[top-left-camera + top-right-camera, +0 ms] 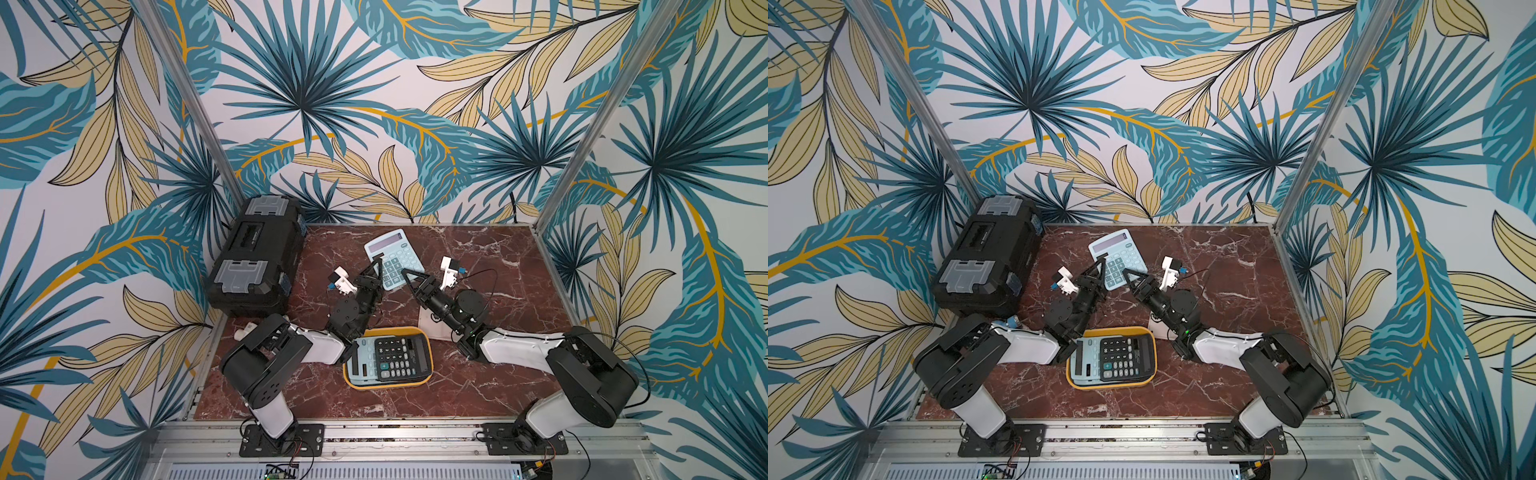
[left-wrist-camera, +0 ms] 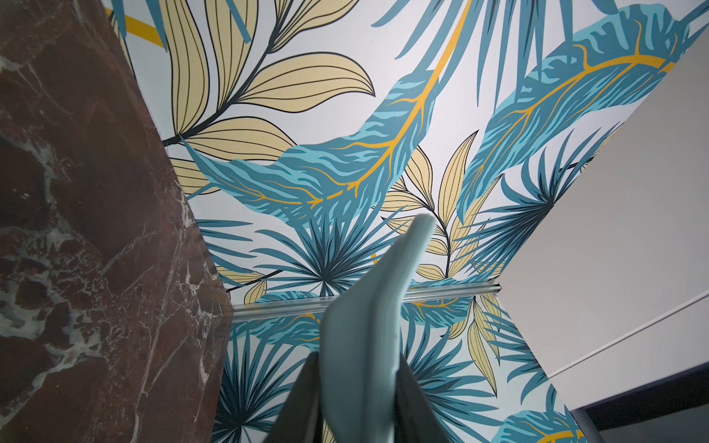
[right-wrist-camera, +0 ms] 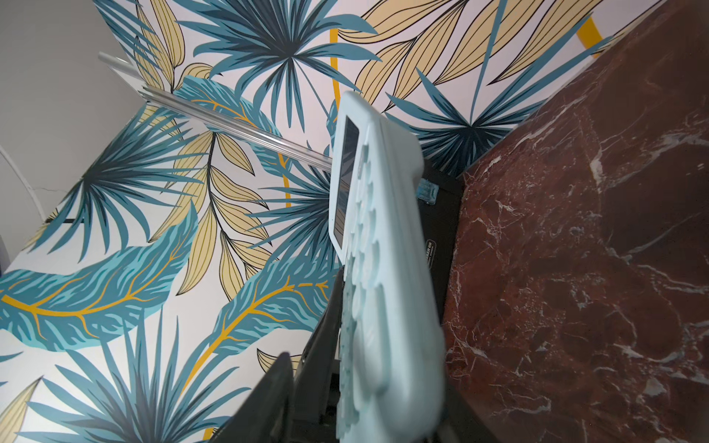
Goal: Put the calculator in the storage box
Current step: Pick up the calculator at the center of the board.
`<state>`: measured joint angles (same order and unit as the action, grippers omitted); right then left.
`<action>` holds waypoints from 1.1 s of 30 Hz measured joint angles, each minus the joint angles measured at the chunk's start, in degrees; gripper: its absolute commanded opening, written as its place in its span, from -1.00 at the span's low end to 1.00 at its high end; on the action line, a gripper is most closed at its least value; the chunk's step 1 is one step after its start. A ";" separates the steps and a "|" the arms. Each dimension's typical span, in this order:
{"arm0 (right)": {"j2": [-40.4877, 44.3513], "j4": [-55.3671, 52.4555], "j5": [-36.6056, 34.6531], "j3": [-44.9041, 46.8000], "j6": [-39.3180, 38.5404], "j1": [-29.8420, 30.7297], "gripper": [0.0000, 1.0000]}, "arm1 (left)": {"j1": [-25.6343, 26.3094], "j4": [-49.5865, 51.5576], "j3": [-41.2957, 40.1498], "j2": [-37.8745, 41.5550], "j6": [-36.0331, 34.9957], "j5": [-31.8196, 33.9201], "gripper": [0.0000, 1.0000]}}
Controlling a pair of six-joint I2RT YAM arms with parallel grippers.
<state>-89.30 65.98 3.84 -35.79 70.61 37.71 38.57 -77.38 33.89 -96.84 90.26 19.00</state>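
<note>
Both top views: the left arm [image 1: 316, 347] [image 1: 1034, 347] covers a left corner of the storage box [image 1: 388, 385] [image 1: 1113, 385]; a pale flat sheet [image 1: 428, 328] [image 1: 1156, 328] is mostly hidden under the right arm, can't say what it is. The light-blue calculator [image 1: 390, 253] [image 1: 1117, 253] sits over the centre rear of the marble table [image 1: 498, 374] [image 1: 1225, 374], well apart from the yellow box; keys up, grey display strip at the far end, near edge partly hidden by the right tool. The left gripper [image 1: 376, 268] [image 1: 1098, 266] is on its near-left edge, the right gripper [image 1: 412, 277] [image 1: 1133, 276] at its near-right corner; jaw gaps too small to judge here. The box holds a second light-blue calculator [image 1: 358, 365] [image 1: 1081, 361] with a black calculator [image 1: 401, 357] [image 1: 1125, 358] lying on it; key print on all three too small to read. A black toolbox [image 1: 253, 266] [image 1: 984, 257] with grey latches stands rear left.

Left wrist: calculator [image 2: 368, 326] edge-on, blurred, cut off by the frame; dark fingers [image 2: 303, 402] pinch it from both sides, jaws nearly closed on it; the table [image 2: 96, 230] shows apart from it, with wall between.

Right wrist: calculator [image 3: 383, 268] close and blurred, keys as raised bumps, display dark and blank; one dark finger [image 3: 322, 330] lies beside the keypad face, the opposite one is hidden behind the body; can't tell whether this tool is clamped or loose. The white print on the toolbox [image 3: 441, 230] is unreadable.
</note>
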 measured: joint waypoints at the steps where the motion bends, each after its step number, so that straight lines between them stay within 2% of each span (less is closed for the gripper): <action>1: -0.31 0.24 -0.17 -0.04 0.09 0.24 -0.17 | 0.11 0.00 0.00 -0.02 0.22 0.07 -0.85; 7: -1.81 1.25 -1.03 -0.63 0.33 0.96 -0.35 | 0.63 0.00 0.00 -0.04 0.70 0.15 -0.86; 13: -1.90 1.44 -2.36 -0.66 0.55 1.09 -0.74 | 1.01 -0.87 0.00 -0.04 1.07 0.35 -0.80; 14: -1.90 1.44 -2.56 -0.66 0.59 1.20 -0.81 | 1.05 -1.07 0.00 -0.04 1.09 0.39 -0.72; 15: -1.88 1.44 -2.67 -0.66 0.76 1.31 -0.84 | 1.05 -1.25 0.00 -0.04 1.09 0.46 -0.54; 18: -1.20 0.02 -3.37 -0.66 0.42 1.40 -0.89 | 1.09 -1.29 0.00 -0.04 0.72 0.33 0.21; 20: -0.17 -2.54 -4.09 -0.66 -0.20 1.38 -0.91 | 1.16 -1.53 0.00 -0.04 0.59 -0.13 0.51; 23: 2.49 -7.74 -4.90 -0.74 -1.64 1.38 -0.93 | 1.16 -1.62 -0.02 -0.04 0.00 -1.14 0.83; 28: 9.05 -19.15 -5.31 -2.67 -4.94 1.11 -1.00 | 0.76 1.53 -1.57 1.62 -1.22 -3.56 1.00; 33: 14.56 -33.18 -3.96 -7.56 -9.03 -0.59 -1.00 | -1.81 13.35 -3.43 11.50 -6.16 -8.41 1.00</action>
<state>-74.74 32.80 -0.12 -43.35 61.58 37.12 36.75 -64.03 30.46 -85.34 84.09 10.59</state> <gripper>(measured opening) 0.136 0.999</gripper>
